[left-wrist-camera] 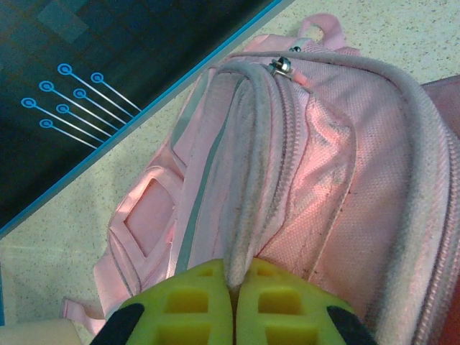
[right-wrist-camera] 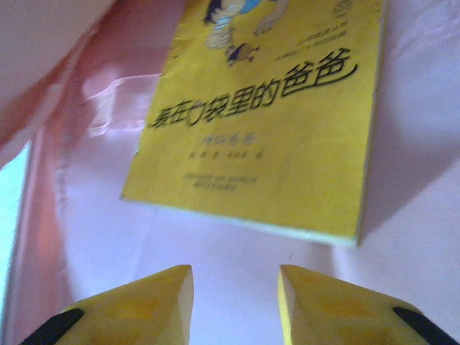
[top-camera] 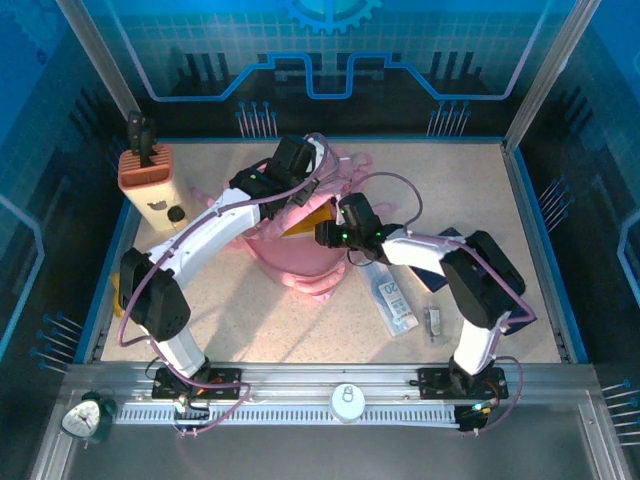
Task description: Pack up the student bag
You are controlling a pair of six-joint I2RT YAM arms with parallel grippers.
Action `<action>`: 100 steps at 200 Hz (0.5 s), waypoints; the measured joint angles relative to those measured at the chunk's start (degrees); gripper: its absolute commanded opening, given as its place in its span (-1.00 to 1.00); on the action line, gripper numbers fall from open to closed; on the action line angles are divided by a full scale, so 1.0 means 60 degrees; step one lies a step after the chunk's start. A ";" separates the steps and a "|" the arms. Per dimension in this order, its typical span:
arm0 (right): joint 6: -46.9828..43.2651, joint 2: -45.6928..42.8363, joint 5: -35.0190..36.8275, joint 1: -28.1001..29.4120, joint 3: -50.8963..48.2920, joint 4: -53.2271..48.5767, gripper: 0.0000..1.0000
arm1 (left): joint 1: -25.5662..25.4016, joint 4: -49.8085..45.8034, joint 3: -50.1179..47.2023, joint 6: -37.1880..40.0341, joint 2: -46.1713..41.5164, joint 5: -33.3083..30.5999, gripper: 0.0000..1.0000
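Student bag point(top-camera: 300, 265) mid-table, between the two arms. Book point(right-wrist-camera: 266, 115) inside the bag, just ahead of right gripper point(right-wrist-camera: 236, 277). Left gripper point(left-wrist-camera: 234, 284) on the bag's rim fold. Packet point(top-camera: 392, 295) right of the bag, small item point(top-camera: 433, 322) just right of the packet. Holder point(top-camera: 145, 172) back left, well apart.

I'm looking at a speckled beige counter point(top-camera: 520, 300) with a blue rim point(top-camera: 440, 139). Dark blue walls point(top-camera: 420, 60) printed with circuit lines surround it, with a gear graphic point(top-camera: 330, 12) at top centre. A metal rail point(top-camera: 300, 382) runs along the bottom of the frame.
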 measured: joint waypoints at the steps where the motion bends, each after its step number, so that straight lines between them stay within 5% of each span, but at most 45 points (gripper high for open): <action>1: -0.0007 -0.0087 -0.0011 0.0011 -0.0066 0.0007 -0.20 | 0.0000 0.0007 -0.0007 0.0000 -0.0004 -0.0004 -1.00; 71: -0.0408 -0.4564 0.0175 -0.0011 -0.2138 -0.1745 0.09 | 0.0000 0.0299 -0.1461 -0.0426 -0.0444 0.0022 -1.00; 100: -0.0390 -0.5748 0.0557 -0.0769 -0.2783 -0.2903 0.23 | 0.0007 0.0291 -0.1843 -0.0517 -0.0470 0.0259 -1.00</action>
